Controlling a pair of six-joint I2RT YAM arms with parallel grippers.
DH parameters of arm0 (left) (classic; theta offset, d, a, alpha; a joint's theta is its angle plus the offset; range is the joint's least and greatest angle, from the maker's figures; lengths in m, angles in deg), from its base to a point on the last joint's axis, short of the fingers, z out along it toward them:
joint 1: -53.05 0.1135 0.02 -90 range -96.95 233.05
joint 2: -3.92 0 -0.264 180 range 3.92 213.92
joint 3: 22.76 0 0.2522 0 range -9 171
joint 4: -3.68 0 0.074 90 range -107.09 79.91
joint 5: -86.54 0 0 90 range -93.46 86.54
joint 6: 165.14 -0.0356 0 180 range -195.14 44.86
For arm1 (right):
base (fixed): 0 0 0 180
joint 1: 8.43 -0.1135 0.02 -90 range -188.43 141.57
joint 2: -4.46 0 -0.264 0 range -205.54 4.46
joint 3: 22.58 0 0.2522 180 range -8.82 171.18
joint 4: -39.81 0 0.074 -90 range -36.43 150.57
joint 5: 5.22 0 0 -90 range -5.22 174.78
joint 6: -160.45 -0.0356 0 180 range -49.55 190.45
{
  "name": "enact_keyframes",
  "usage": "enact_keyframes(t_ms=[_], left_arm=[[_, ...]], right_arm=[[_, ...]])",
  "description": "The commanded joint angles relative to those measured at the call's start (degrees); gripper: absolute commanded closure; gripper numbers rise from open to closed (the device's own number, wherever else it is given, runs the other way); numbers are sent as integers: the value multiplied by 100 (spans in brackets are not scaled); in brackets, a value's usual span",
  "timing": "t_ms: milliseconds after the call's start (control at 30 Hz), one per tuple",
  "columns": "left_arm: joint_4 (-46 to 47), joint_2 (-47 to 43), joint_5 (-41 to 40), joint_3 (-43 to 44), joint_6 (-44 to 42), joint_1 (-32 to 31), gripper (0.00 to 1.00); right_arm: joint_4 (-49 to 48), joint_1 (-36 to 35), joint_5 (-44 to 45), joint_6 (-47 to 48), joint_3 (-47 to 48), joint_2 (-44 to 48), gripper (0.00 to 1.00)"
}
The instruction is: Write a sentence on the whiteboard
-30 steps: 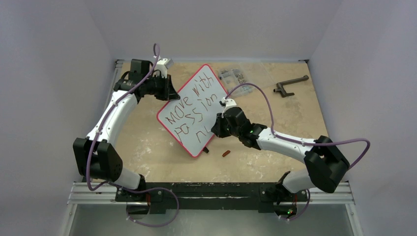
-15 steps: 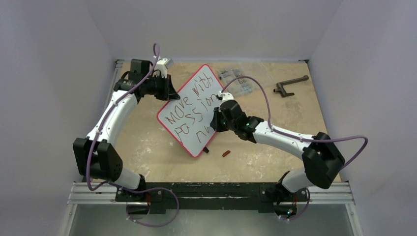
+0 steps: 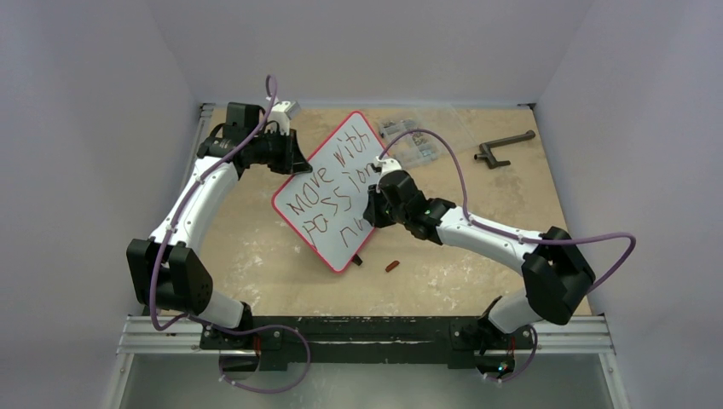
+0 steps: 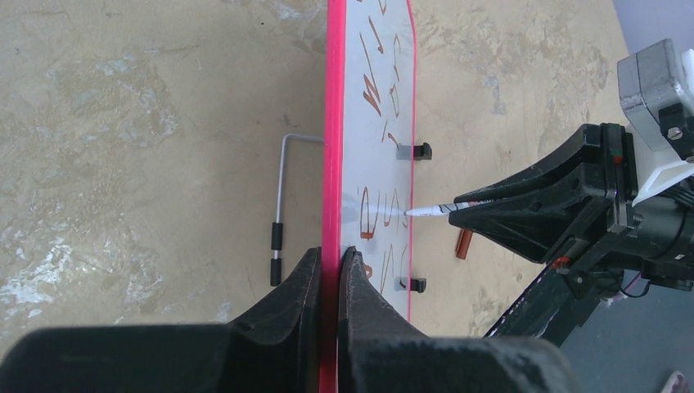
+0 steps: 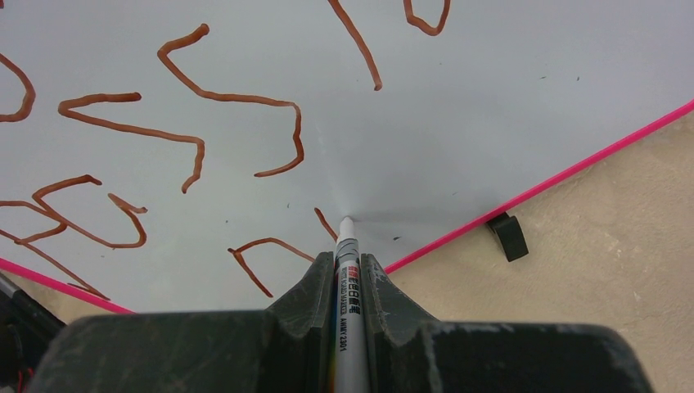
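Whiteboard (image 3: 331, 247) sits diagonally at the centre of the top view, on a tan table (image 3: 477, 247). Sentence (image 3: 328, 189) reads "MOVE WITH PASSION", with a short third row beneath. Left gripper (image 4: 330, 258) is pinched tight on the board's red rim, upper-left edge. Right gripper (image 5: 347, 262) is clamped on a marker (image 5: 347, 237), tip touching the board beside the lowest strokes.

Pale lavender walls (image 3: 85, 85), mottled beige tabletop (image 3: 256, 247)

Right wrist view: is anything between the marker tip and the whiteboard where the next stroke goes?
Nothing visible. The marker in the right hand has its tip at the whiteboard, with bare white surface ahead of it. The left hand clamps the red rim, away from the tip.
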Motion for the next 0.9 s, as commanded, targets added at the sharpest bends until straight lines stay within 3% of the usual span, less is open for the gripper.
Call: enact_keyframes(t_ms=[0, 633, 867], left_arm=[[-92, -33, -733, 140, -414, 33, 100], [-98, -40, -738, 138, -429, 33, 100], [-104, -29, -755, 140, -425, 33, 100]], right_arm=[[-709, -6, -300, 135, 181, 59, 100], [-800, -6, -532, 227, 159, 326, 100], [-760, 102, -191, 120, -89, 748, 100]])
